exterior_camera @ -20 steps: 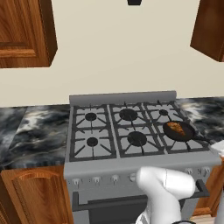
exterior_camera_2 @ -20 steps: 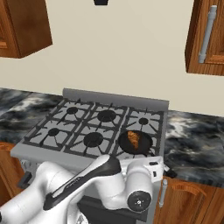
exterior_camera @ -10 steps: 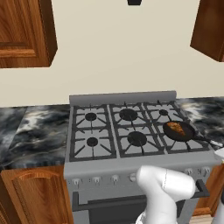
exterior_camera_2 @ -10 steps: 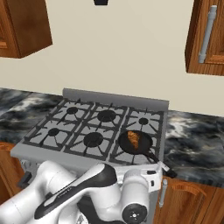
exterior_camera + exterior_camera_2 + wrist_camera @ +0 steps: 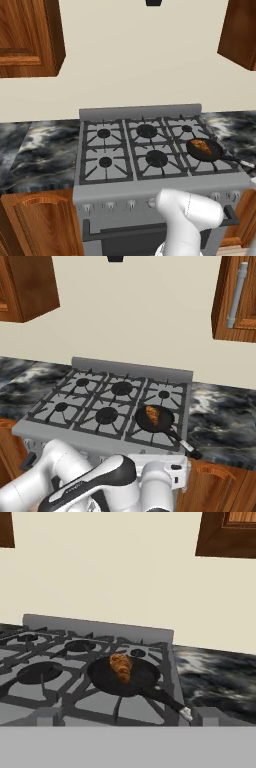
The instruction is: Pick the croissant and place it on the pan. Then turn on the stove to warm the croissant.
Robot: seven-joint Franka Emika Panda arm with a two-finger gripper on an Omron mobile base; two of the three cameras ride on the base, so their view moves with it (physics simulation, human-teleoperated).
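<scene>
Marble counter (image 5: 220, 411) w/ stove (image 5: 65, 428), croissant (image 5: 121, 666) in pan (image 5: 107, 679), no legible text; jaws spread wide.

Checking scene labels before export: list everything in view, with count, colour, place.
Orange-brown wedge-shaped croissant: one, lying in the pan.
Small round black frying pan: one, on the front right burner, long dark handle pointing toward the front right corner.
Grey steel gas stove: one, six black burners under dark grates, small silver knobs along the front, set between the counters.
Dark marbled counter: two stretches, left and right of the stove.
Brown wooden wall cabinets: upper left and upper right.
Brown wooden base cabinets: under the counters.
Cream wall: behind the stove.
White robot arm: one, low in front of the stove.
</scene>
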